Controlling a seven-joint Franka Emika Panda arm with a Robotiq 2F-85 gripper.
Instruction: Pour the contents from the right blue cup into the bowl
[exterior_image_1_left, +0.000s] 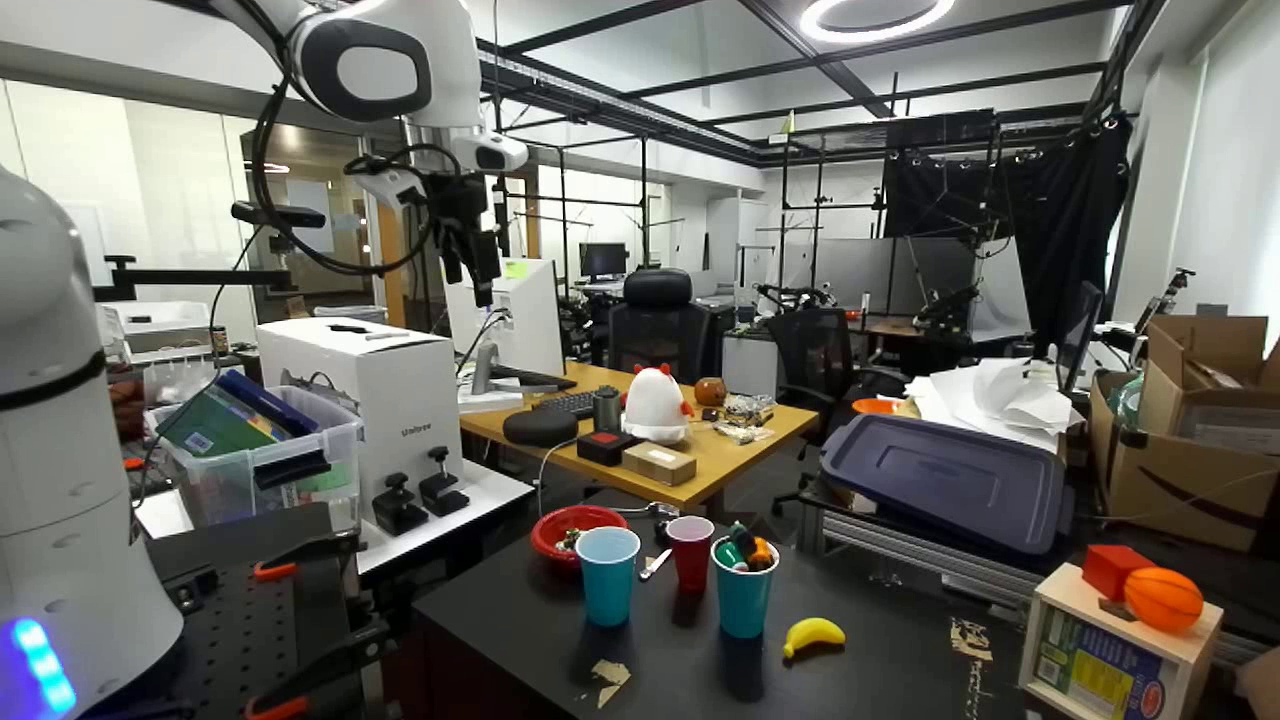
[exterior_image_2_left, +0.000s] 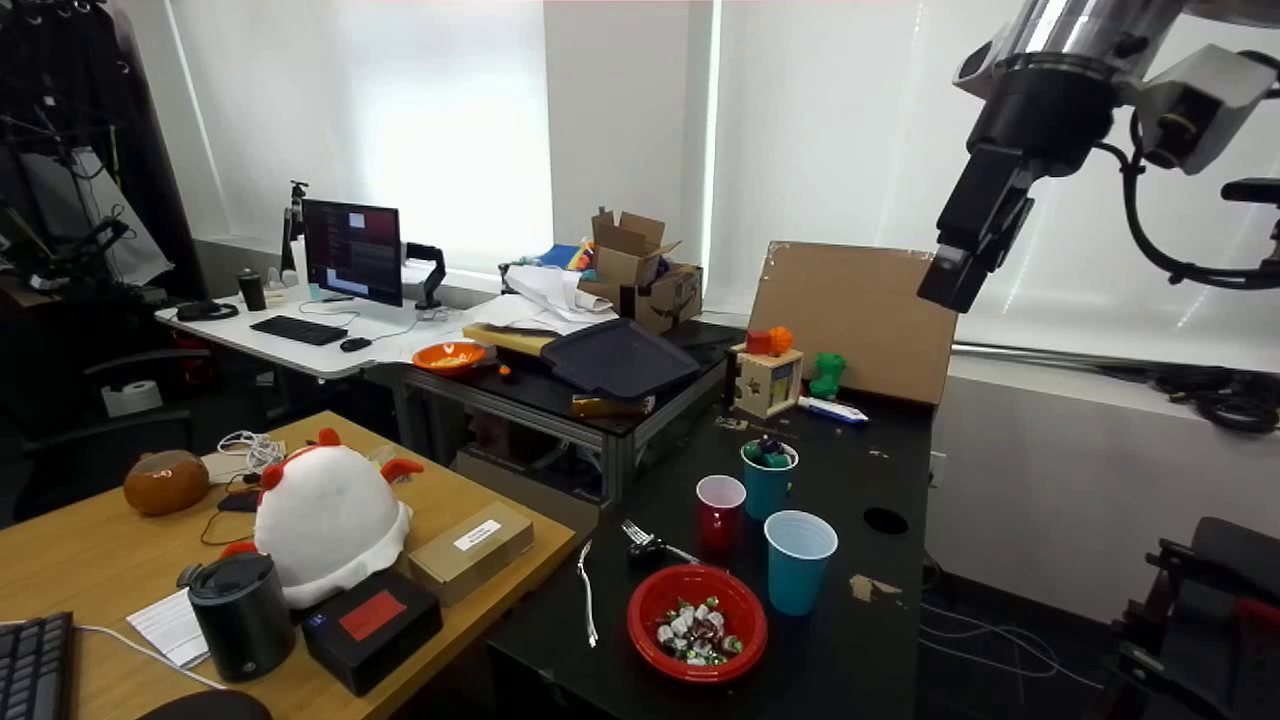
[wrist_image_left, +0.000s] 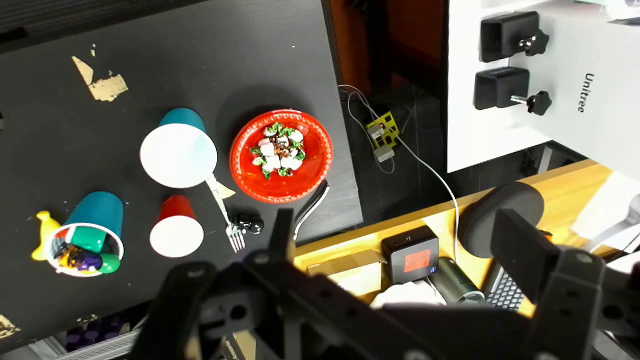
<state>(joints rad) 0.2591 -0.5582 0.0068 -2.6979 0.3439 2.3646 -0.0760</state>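
Observation:
The right blue cup (exterior_image_1_left: 743, 605) stands upright on the black table, filled with small coloured toys. It also shows in an exterior view (exterior_image_2_left: 766, 492) and the wrist view (wrist_image_left: 101, 212). The shallow red bowl (exterior_image_1_left: 547, 552) stands on the same table and holds small white and green pieces; it shows in an exterior view (exterior_image_2_left: 650, 612) and the wrist view (wrist_image_left: 311, 176). My gripper (exterior_image_1_left: 470, 282) is high above, apart from cup and bowl. It also shows in an exterior view (exterior_image_2_left: 948, 288). In the wrist view its fingers (wrist_image_left: 398, 236) are wide apart with nothing between them.
The lighter blue cup (exterior_image_1_left: 608, 578) stands between bowl and right blue cup, near the red cup (exterior_image_1_left: 690, 558). A fork (wrist_image_left: 220, 202) and a dark-handled utensil (wrist_image_left: 311, 206) lie by the bowl. A yellow banana (exterior_image_1_left: 813, 634) and wooden box (exterior_image_1_left: 1110, 650) are further along.

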